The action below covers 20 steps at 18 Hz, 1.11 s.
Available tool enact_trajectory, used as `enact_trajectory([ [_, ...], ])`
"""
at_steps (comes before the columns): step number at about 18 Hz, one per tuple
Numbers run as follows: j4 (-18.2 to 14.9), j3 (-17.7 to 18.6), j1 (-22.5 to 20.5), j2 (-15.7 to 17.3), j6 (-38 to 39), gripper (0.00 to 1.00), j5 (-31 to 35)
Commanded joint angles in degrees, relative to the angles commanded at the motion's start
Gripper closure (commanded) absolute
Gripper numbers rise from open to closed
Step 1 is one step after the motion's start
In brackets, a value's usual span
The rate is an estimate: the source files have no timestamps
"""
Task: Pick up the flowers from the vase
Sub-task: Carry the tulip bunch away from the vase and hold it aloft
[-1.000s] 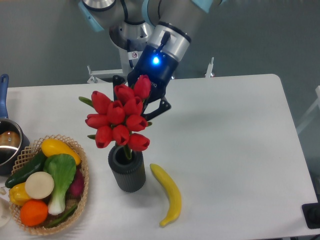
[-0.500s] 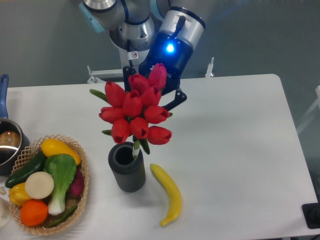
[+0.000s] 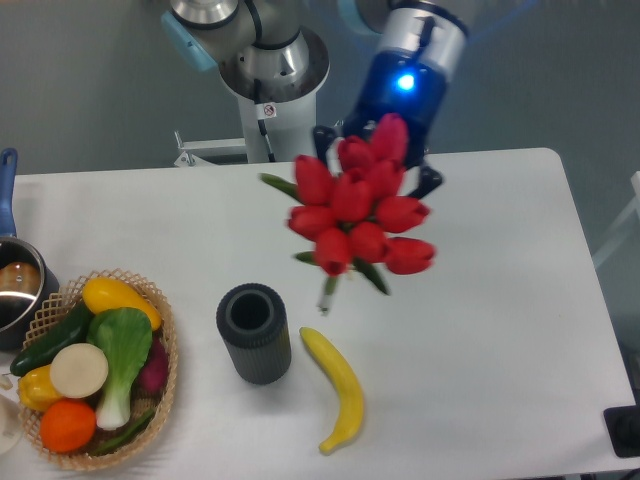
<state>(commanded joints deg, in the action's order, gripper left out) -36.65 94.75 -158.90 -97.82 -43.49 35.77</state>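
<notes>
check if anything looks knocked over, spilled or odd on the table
Nothing stands out. The vase stands upright and empty, the banana lies beside it, and the vegetables sit in the wicker basket. The gripper holds the tulips clear above the table.

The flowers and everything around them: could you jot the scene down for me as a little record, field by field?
flowers: red tulip bunch, in the air above the table, clear of the vase
stems: green ends hanging free, tilted
gripper: mostly hidden behind the blooms, seemingly holding the bunch
vase: dark ribbed cylinder, upright, mouth empty
banana: yellow, lying just right of the vase
basket: wicker, full of vegetables, left of the vase
pot: at the left edge
table: white
</notes>
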Motion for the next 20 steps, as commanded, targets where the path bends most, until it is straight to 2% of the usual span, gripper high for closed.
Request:
enact_trajectory([
  [5,-0.5,1.0,-4.0,-1.1,-7.4,1.0,0.7],
  [6,-0.8,1.1,-4.4,-1.2,-9.1,1.0,2.6],
  [8,-0.9,1.8,-5.4,-1.1,-12.9,1.0,10.4],
  [10,-0.9,2.2,-5.5,-1.5,-15.0,1.0,14.6],
  [13,-1.1,2.2,-5.8,-3.2,-15.7,1.0,19.1],
  [16,-1.0,1.8,-4.3,-6.1,-15.8,1.0,27.7],
  [18,-1.1,1.5,-3.3,-7.7,-15.8,1.0,31.2],
  [20,-1.4,0.5,-4.0,-8.4,-15.8,1.0,31.9],
])
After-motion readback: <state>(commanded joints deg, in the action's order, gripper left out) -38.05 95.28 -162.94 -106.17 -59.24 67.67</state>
